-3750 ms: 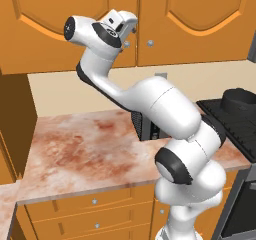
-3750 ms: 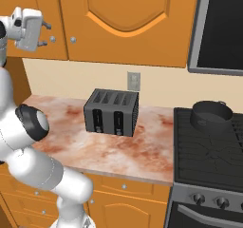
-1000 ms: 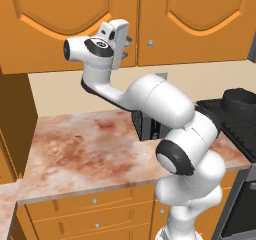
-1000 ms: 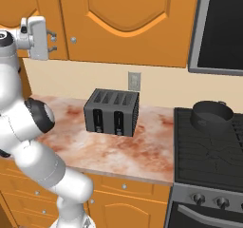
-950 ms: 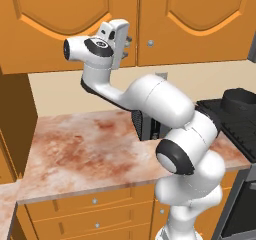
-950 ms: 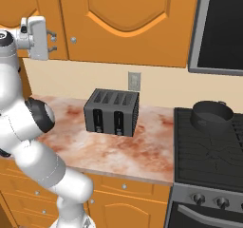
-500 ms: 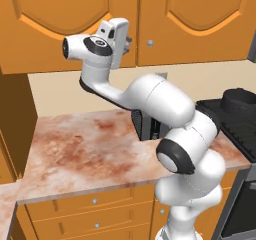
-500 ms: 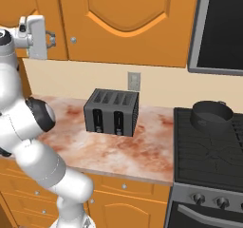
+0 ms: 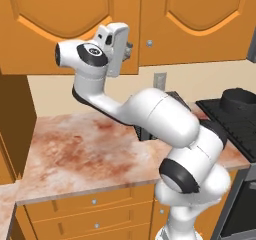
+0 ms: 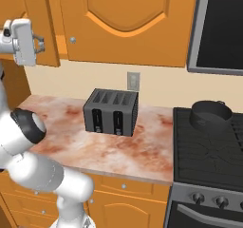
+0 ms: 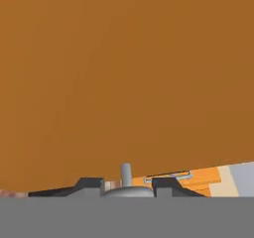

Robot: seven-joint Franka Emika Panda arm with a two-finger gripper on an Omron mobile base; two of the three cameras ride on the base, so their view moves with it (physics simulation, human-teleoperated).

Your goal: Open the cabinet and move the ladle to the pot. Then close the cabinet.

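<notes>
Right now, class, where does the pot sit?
In the right base view the pot stands on the black stove at the right, beside the toaster on the counter.

The cabinet (image 9: pixel 190 24) was cut off by the top edge in both base views, and its partly open left door showed little of the interior. In the left base view, the arm hid most of the toaster (image 9: pixel 176 95), and the right edge cropped the pot (image 9: pixel 241 101). The gripper (image 9: pixel 129 50) fingertips were too small to resolve there. In the hand view, the grey band hid the lower part of the knob (image 11: pixel 126 175).
</notes>
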